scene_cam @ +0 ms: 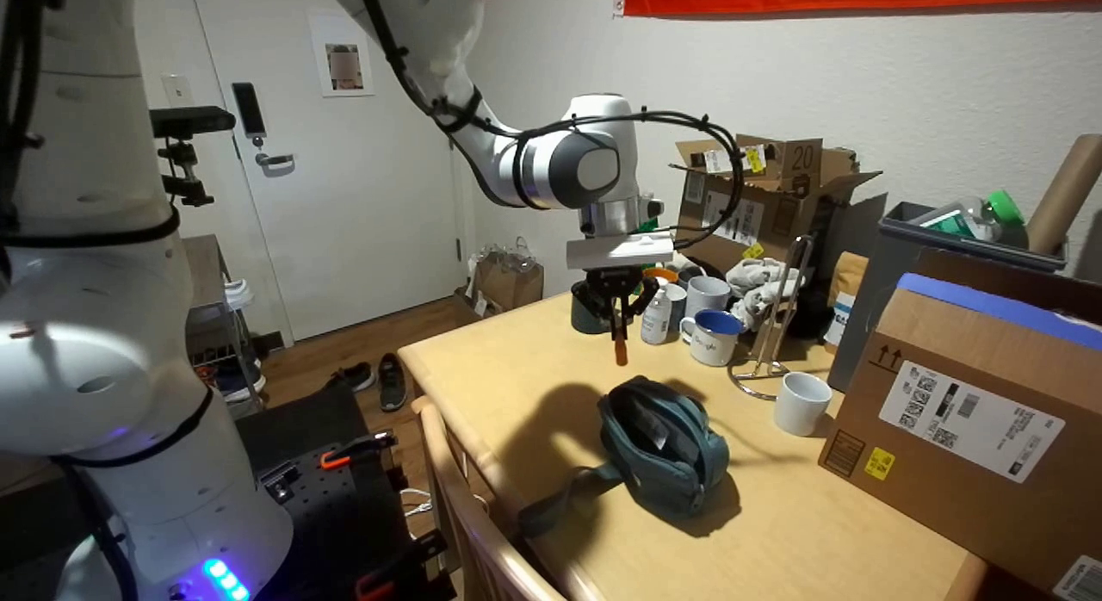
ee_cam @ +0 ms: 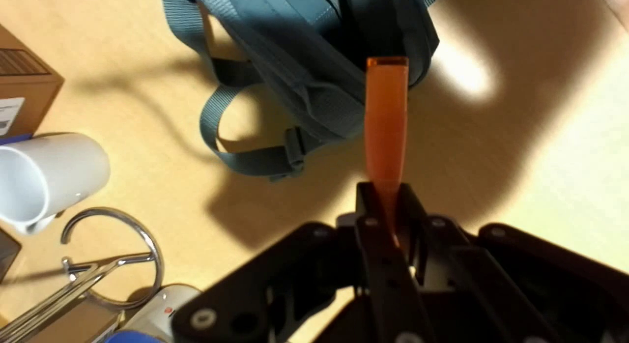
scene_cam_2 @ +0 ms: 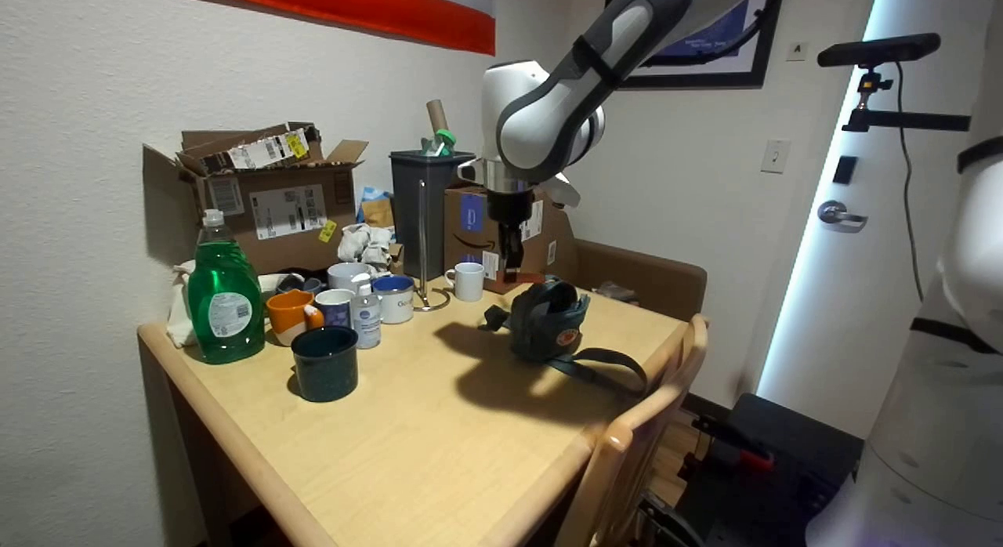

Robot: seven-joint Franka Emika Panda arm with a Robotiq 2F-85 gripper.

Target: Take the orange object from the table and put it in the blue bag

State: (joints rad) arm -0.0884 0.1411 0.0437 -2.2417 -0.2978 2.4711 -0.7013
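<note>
The orange object [ee_cam: 386,119] is off the table [scene_cam: 465,368] and held by the gripper [ee_cam: 385,191]; the jaws are clamped about one end of it, the rest of its length protruding free. I judge the step in hand to be the carry to the blue bag [scene_cam: 663,480]: pick-up done, release not yet made. In an exterior view the object [scene_cam: 621,353] shows near mid-frame, above the bag and apart from it; the bag sits on the table below and right of centre, its mouth gaping upward. In the wrist view the bag fills the upper middle, with the fingertips [ee_cam: 364,199] below its edge in that frame; in my assessment the jaws are not yet over the mouth. The next move calls for a shift toward the bag until the object is over the mouth, then lowering, then parting the jaws.

Alignment: in the wrist view the long axis runs almost straight up the frame from the jaws at lower middle, the free end pointing to the top edge and overlapping the bag's dark part. Height above the bag cannot be told from there. In an exterior view the object [scene_cam_2: 531,278] juts toward frame right, its axis near level. I judge that dipping the free end would ease entry, the present attitude being closer to flat than upright.
</note>
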